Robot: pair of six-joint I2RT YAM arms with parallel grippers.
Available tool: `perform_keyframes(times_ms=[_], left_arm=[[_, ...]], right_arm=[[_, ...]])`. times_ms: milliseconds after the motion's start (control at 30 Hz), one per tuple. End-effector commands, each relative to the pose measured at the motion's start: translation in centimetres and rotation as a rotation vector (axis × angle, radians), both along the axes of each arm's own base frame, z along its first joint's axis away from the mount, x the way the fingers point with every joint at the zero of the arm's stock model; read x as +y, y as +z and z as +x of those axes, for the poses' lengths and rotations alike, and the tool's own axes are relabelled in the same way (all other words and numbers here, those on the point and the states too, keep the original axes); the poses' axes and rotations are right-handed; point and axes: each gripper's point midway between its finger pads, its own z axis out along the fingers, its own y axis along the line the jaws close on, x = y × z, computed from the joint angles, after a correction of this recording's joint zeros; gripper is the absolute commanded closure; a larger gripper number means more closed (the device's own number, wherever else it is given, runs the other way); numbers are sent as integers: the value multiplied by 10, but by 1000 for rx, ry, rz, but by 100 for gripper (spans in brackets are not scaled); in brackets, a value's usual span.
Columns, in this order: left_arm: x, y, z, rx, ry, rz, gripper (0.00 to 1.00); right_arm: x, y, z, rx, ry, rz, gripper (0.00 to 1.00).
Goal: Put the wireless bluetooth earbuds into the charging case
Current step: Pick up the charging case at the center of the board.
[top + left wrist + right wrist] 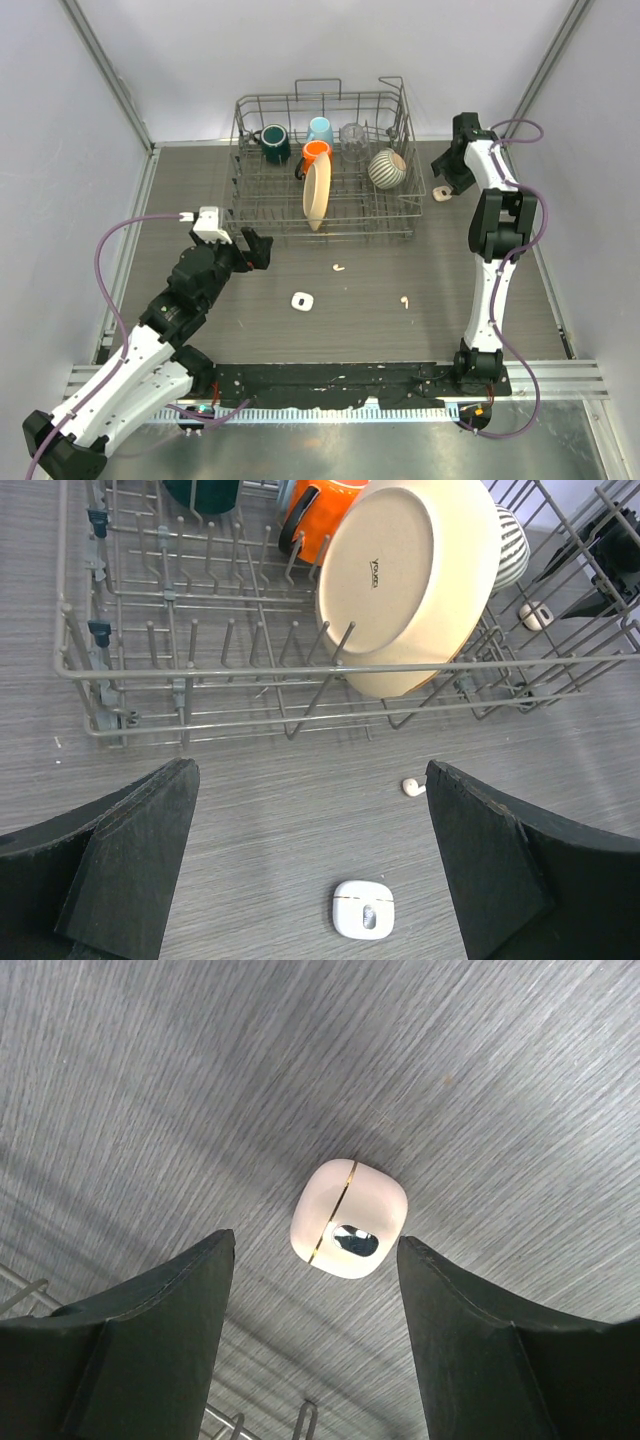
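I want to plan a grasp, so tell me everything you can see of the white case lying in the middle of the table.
The charging case is a small, glossy white rounded square, plastic by its look. A thin seam crosses its top near one edge, and a small grey oval mark sits at its centre. It appears shut and lies flat on the grey wood-grain table, in front of the dish rack. Only the table touches it.

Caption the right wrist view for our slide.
Open right hand above a closed beige-tinted case on the grey table.
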Motion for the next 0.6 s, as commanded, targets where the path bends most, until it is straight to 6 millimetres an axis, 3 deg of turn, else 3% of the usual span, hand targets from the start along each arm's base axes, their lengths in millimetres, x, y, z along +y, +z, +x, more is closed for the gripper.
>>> perform_keyframes(times_ms=[0, 267, 567], left_arm=[[2, 6, 2, -19, 1, 5, 0], [2, 3, 3, -7, 1, 10, 0], [4, 4, 2, -11, 7, 6, 0]], right_arm=[[-7, 2, 1, 8, -25, -49, 29], [-6, -9, 1, 24, -35, -41, 31], [-8, -15, 1, 27, -46, -47, 40]])
